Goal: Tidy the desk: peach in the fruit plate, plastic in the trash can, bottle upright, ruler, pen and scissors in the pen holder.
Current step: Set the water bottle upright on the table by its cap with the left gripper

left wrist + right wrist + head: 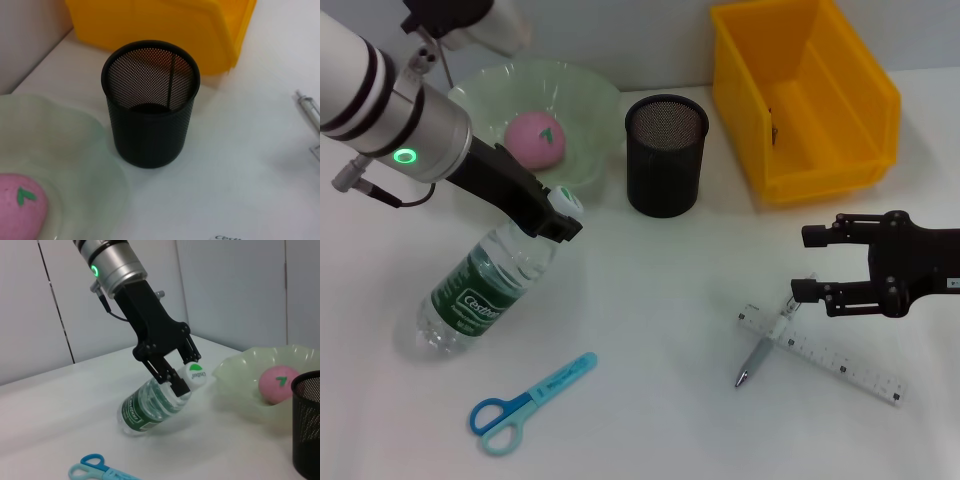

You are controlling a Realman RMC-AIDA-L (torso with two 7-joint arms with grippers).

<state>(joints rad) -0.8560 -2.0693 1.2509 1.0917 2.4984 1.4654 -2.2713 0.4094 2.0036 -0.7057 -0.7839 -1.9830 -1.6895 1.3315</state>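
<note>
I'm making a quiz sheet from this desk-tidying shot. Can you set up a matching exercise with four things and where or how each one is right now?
Things:
1. peach
2. bottle
3. pen
4. scissors

States:
A. lying flat on the table near the front edge, untouched
B. tilted, its neck gripped by the left gripper
C. resting in the fruit plate
D. lying across the ruler, just below the right gripper

Pairs: 1-C, 2-B, 3-D, 4-A
</note>
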